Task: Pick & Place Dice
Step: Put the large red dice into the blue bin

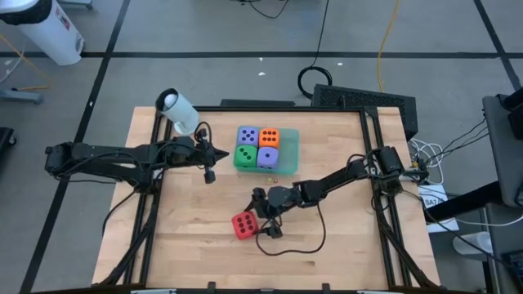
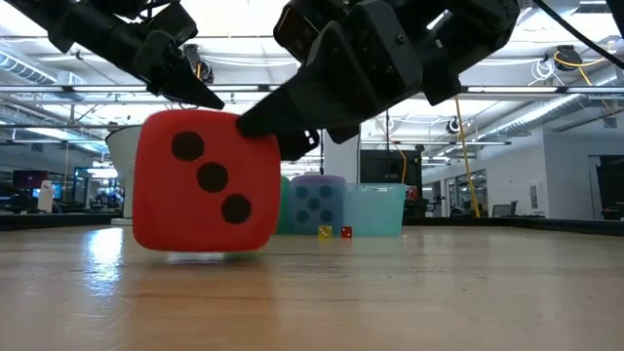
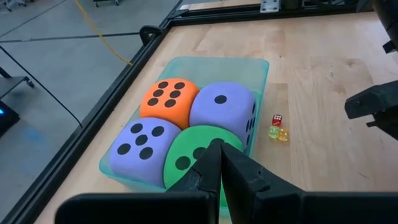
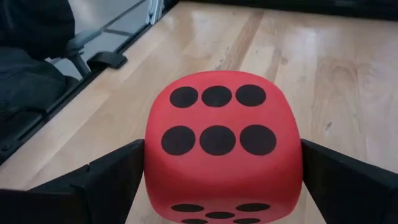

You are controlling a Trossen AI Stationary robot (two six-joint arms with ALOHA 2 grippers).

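A red die (image 1: 243,224) is held in my right gripper just over the wooden table near the front, six pips up (image 4: 222,143). My right gripper (image 1: 255,217) is open, with one finger at each side of the die. In the teal tray (image 1: 288,163) sit four dice: a purple one (image 1: 248,136), an orange one (image 1: 270,138), a green one (image 1: 245,156) and a second purple one (image 1: 267,158). My left gripper (image 1: 210,174) hangs shut just left of the tray, holding nothing; its wrist view looks past its fingers (image 3: 219,152) at the tray. My right gripper comes at the red die nearly level, slanting slightly down from the table's right. Its fingers (image 4: 118,171) stand against the die's two opposite side faces (image 4: 152,155). The die is held slightly above the table.
Three tiny dice (image 3: 278,127), red, green and yellow, lie on the table just in front of the tray. A white cylinder (image 1: 177,110) stands at the table's far left corner. A thin black cable (image 1: 302,245) loops across the wood near the red die. A black frame borders the table.
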